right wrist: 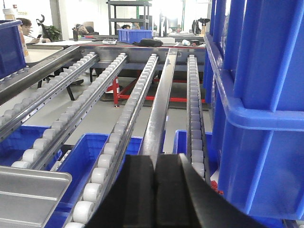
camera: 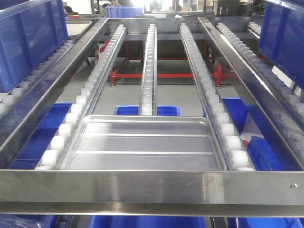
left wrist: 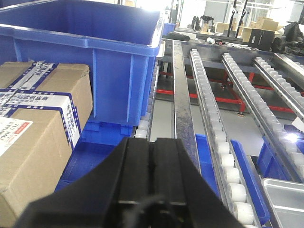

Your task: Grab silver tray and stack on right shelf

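Note:
The silver tray [camera: 142, 142] lies flat on the white-roller rails [camera: 71, 116] of the middle shelf, just behind its shiny front crossbar [camera: 152, 186]. Two raised ridges run across the tray floor. Neither gripper shows in the front view. In the left wrist view my left gripper [left wrist: 153, 140] is shut with nothing in it, left of the tray's corner [left wrist: 285, 199]. In the right wrist view my right gripper [right wrist: 155, 156] is also shut and empty, and the tray's edge [right wrist: 28, 190] lies to its lower left.
A big blue bin [left wrist: 85, 61] and cardboard boxes [left wrist: 33, 128] stand at the left. Another blue bin [right wrist: 256, 95] stands close on the right. Smaller blue bins [camera: 147, 110] sit below the rails. A red-framed rack [camera: 142, 75] stands beyond.

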Robot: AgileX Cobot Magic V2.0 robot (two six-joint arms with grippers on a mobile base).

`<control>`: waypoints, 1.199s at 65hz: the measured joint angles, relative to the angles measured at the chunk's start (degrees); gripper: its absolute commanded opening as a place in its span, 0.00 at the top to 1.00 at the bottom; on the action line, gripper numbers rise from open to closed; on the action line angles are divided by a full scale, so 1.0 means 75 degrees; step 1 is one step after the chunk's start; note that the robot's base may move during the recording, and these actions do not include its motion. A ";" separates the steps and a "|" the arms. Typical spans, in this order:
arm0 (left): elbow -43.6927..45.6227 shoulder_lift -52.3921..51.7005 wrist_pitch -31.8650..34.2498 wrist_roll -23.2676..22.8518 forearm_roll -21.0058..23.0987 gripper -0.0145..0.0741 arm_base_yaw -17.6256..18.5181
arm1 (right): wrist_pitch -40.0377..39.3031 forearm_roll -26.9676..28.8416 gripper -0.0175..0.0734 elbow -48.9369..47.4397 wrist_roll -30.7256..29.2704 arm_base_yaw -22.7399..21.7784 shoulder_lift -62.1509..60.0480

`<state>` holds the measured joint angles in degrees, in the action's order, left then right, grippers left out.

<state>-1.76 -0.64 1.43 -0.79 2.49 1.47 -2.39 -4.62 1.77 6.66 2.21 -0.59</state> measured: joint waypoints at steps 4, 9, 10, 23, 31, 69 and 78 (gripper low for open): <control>0.0000 0.0000 0.0000 0.0000 0.0000 0.94 0.0000 | 0.0000 0.0000 0.75 0.0000 0.0000 0.0000 0.0000; 0.0000 0.0000 0.0000 0.0000 0.0000 0.94 0.0000 | 0.0000 0.0000 0.75 0.0000 0.0000 0.0000 0.0000; 0.0000 0.0000 0.0000 0.0000 0.0000 0.94 0.0000 | 0.0000 0.0000 0.75 0.0000 0.0000 0.0000 0.0000; 0.0000 0.0000 0.0000 0.0000 0.0000 0.94 0.0000 | 0.0000 0.0000 0.75 0.0000 0.0000 0.0000 0.0000; 0.0000 0.0000 0.0000 0.0000 0.0000 0.94 0.0000 | 0.0000 0.0000 0.75 0.0000 0.0000 0.0000 0.0000; 0.0000 0.0000 0.0049 0.0000 0.0000 0.94 0.0000 | 0.0154 -0.0139 0.75 0.0000 -0.0048 0.0000 0.0000; 0.0060 0.0000 -0.0701 0.0000 0.0000 0.94 0.0000 | 0.1087 -0.0139 0.75 -0.0236 -0.0048 0.0029 0.0354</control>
<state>-1.32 -0.64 -3.82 -0.79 2.49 1.47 5.76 -5.66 0.00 6.30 2.43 2.06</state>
